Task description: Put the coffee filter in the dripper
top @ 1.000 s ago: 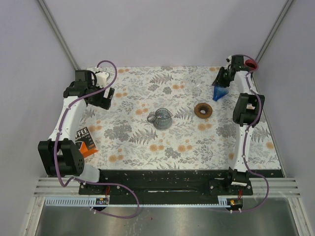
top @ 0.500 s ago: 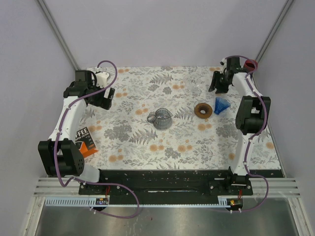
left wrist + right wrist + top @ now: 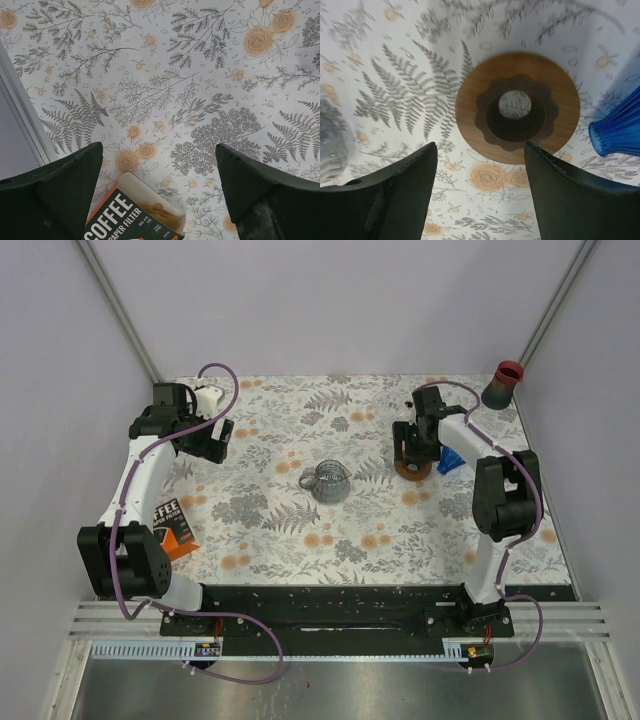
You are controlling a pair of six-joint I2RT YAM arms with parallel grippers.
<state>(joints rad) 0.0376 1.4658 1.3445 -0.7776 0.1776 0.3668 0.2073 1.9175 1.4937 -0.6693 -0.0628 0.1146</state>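
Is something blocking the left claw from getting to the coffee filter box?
No, nothing visible. The open left gripper hangs over bare flowery tablecloth, and the coffee filter box lies in the open close by.

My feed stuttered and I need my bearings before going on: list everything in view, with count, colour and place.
Dripper: one, blue, on the table just right of the wooden ring.
Wooden ring: one, brown, right of centre.
Glass jug: one, clear grey, table centre.
Coffee filter box: one, orange and black, near left edge.
Cup: one, red-rimmed, grey, far right corner.
Table: one, floral cover.
Left gripper: open, empty, far left.
Right gripper: open, empty, over the wooden ring.
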